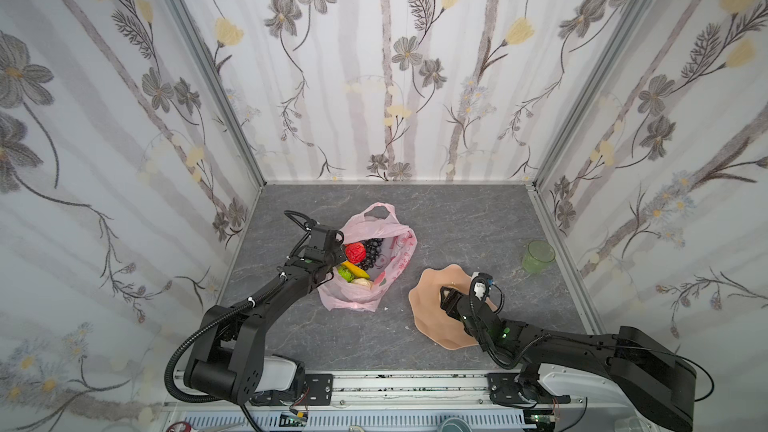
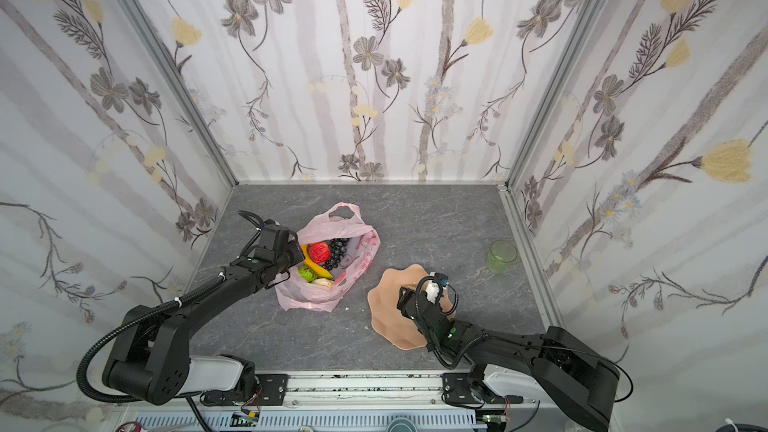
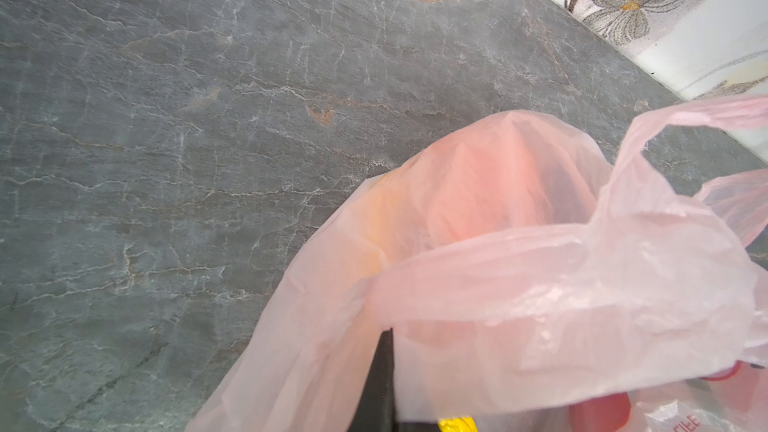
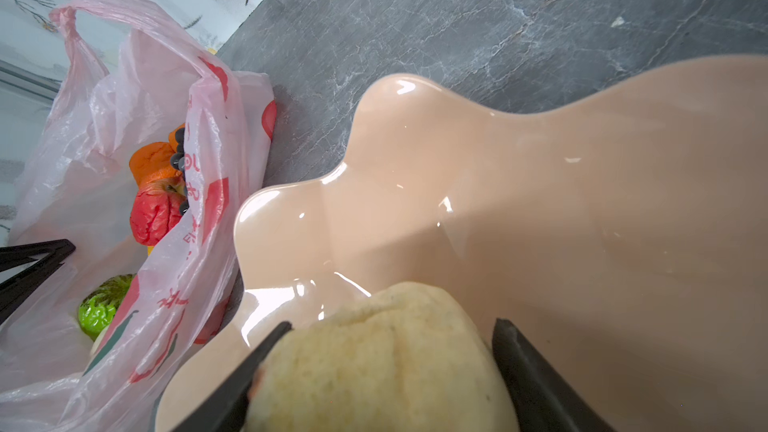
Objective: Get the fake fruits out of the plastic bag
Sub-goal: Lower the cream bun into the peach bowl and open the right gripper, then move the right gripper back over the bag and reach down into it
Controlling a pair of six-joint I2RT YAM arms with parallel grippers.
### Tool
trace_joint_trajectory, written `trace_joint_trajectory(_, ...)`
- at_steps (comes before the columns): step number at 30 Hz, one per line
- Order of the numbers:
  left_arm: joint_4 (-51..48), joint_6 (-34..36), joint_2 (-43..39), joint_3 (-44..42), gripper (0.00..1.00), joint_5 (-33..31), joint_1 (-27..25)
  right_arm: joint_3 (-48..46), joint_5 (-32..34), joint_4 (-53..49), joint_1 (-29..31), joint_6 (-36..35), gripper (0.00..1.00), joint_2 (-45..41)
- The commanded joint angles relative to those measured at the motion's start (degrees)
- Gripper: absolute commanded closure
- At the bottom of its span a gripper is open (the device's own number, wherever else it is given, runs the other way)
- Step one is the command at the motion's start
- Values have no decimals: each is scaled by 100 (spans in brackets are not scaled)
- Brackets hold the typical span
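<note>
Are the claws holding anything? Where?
Left gripper pinches the plastic bag at its rim. Right gripper straddles a pale fruit over the plate; whether it grips cannot be told.

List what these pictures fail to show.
- Left gripper: its own wrist covers the jaws in both top views; bag film wraps them in the left wrist view.
- Fruit count: top fruits and film hide any lower ones, all views.
- Right gripper grip on the beige fruit: blurred and cut off at the right wrist view's edge.
- Bag print: too small or crumpled everywhere.
</note>
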Motion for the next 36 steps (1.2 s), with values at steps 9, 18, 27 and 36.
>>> trace_joint_trajectory(9,162,-37,-3,-6,100,4,3,4,333,148,87,207,12,-254)
trace_joint_trajectory(18,194,2,6,-29,100,67,6,366,633,-625,114,-58,11,-729)
trace_joint_trajectory(27,206,54,-51,-126,100,13,6,2176,-239,-1290,114,-1602,13,96)
trace_joint_trajectory(36,283,-66,-424,-603,100,-217,13,4737,-1866,-1915,490,-2532,17,2784)
